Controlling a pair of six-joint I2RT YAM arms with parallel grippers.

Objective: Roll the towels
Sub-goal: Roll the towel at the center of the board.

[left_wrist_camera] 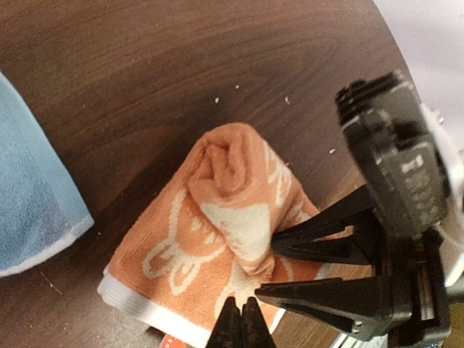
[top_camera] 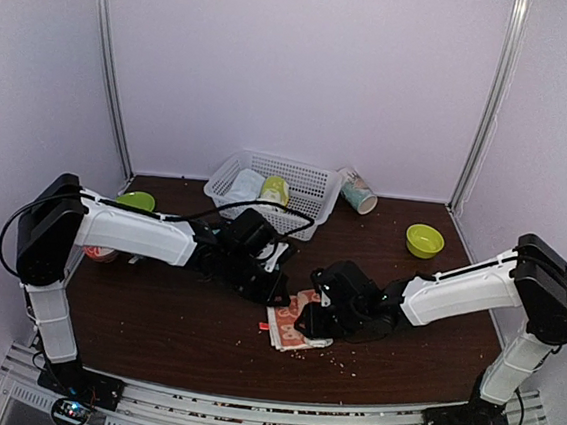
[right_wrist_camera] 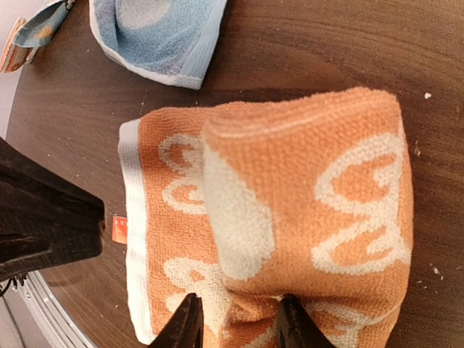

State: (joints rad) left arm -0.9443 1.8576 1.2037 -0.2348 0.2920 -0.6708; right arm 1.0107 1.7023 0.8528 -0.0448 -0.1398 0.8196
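Peach towel [right_wrist_camera: 304, 181] half rolled; right pincer [right_wrist_camera: 243, 322] straddles its edge.

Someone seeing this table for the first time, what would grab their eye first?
The peach-orange towel, half rolled at the front middle of the table, with the right gripper open astride the roll and the left gripper shut over its flat end. Then the light blue towel lying close by, and the white basket at the back.

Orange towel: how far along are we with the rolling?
Done: nothing fully. In hand: the orange towel is partly rolled, right gripper straddling the roll's end, left gripper shut at the flat hem. Left: finish it, then the blue towel, lying unrolled.
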